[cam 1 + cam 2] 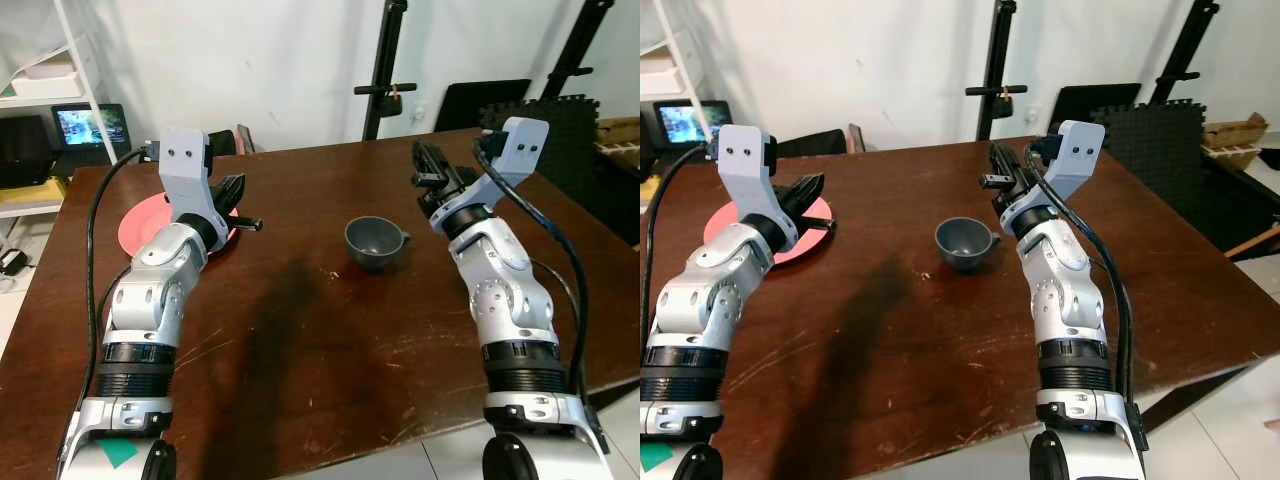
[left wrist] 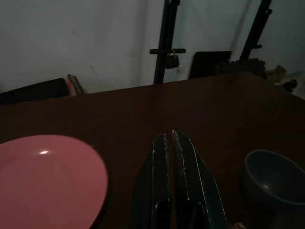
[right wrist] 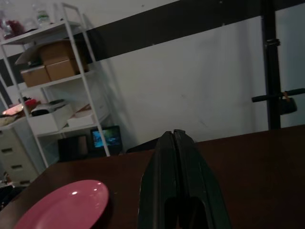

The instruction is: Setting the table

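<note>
A pink plate [image 1: 138, 222] lies on the left part of the dark brown table [image 1: 330, 340]. A grey cup [image 1: 375, 243] with a small handle stands upright near the table's middle. My left gripper [image 1: 237, 184] hovers over the plate's right edge, fingers shut and holding nothing; the left wrist view shows the shut fingers [image 2: 162, 157] between the plate [image 2: 47, 176] and the cup [image 2: 274, 179]. My right gripper [image 1: 420, 152] is raised just right of and beyond the cup, apart from it, also shut and empty.
A white shelf unit [image 1: 60, 90] with a lit screen [image 1: 90, 125] stands beyond the table's left corner. A black stand [image 1: 385, 70] and black foam mats [image 1: 565, 120] are behind the far edge. The table's front edge runs near my body.
</note>
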Tool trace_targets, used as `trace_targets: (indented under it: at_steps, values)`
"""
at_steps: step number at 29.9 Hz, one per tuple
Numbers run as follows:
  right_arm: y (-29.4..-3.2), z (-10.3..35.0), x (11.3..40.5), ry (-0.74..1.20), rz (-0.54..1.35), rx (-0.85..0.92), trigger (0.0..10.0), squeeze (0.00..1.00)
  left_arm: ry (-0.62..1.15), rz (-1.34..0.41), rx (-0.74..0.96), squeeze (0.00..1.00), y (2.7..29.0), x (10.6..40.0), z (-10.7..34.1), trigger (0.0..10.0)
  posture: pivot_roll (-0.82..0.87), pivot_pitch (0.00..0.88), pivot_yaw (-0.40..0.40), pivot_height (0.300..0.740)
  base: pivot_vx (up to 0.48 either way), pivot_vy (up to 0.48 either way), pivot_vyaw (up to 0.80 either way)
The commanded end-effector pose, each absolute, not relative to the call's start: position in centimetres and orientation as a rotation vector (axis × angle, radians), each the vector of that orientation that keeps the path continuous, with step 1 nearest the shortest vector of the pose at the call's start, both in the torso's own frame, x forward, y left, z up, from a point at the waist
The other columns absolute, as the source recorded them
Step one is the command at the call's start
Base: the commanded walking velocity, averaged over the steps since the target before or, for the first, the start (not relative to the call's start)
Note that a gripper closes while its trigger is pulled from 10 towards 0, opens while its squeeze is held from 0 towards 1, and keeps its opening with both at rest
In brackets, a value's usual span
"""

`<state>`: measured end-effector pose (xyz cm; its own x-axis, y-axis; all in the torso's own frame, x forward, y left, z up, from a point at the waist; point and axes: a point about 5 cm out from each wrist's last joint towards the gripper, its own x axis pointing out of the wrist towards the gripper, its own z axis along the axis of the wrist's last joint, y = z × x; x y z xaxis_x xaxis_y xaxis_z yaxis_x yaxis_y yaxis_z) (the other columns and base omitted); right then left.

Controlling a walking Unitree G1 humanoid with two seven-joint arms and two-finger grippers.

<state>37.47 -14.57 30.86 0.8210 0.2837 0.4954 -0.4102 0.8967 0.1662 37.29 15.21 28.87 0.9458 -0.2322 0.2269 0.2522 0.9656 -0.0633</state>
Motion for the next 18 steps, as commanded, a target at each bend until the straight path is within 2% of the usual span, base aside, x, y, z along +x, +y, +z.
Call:
trace_targets:
  at_steps: [1, 5, 7, 8, 10, 11, 13, 18]
  values:
    - [-14.4, 30.6, 37.6, -0.473, 0.379, 0.274, 10.0, 0.0, -0.195, -0.242, -0.095, 0.0, 15.6, 37.3, 28.5, 10.0, 0.02, 0.148, 0.028, 0.74, 0.0, 0.0, 0.0]
    - [-14.4, 30.5, 37.6, -0.467, 0.379, 0.275, 10.0, 0.0, -0.184, -0.272, -0.09, 0.0, 15.4, 37.3, 28.5, 10.0, 0.02, 0.151, 0.027, 0.74, 0.0, 0.0, 0.0]
    - [-14.6, 30.3, 37.8, -0.444, 0.381, 0.286, 10.0, 0.0, -0.15, -0.399, -0.082, 0.0, 15.2, 36.9, 28.4, 10.0, 0.02, 0.155, 0.024, 0.74, 0.0, 0.0, 0.0]
    - [-14.6, 30.3, 37.8, -0.444, 0.381, 0.286, 10.0, 0.0, -0.15, -0.399, -0.082, 0.0, 15.2, 36.9, 28.4, 10.0, 0.02, 0.155, 0.024, 0.74, 0.0, 0.0, 0.0]
    - [-14.6, 30.0, 37.9, -0.424, 0.386, 0.295, 10.0, 0.0, -0.093, -0.424, 0.046, 0.0, 16.3, 37.3, 27.8, 10.0, 0.02, 0.162, 0.025, 0.74, 0.0, 0.0, 0.0]
    - [-14.6, 30.0, 37.9, -0.424, 0.386, 0.295, 10.0, 0.0, -0.093, -0.424, 0.046, 0.0, 16.3, 37.3, 27.8, 10.0, 0.02, 0.162, 0.025, 0.74, 0.0, 0.0, 0.0]
    - [-14.4, 30.3, 37.9, -0.424, 0.402, 0.307, 10.0, 0.0, -0.006, -0.329, 0.255, 0.0, 18.1, 38.8, 26.8, 10.0, 0.03, 0.176, 0.025, 0.74, 0.0, 0.0, 0.0]
    - [-14.2, 31.0, 37.9, -0.434, 0.423, 0.317, 10.0, 0.0, 0.062, -0.283, 0.353, 0.0, 19.0, 40.2, 26.2, 10.0, 0.03, 0.199, 0.032, 0.74, 0.0, 0.0, 0.0]
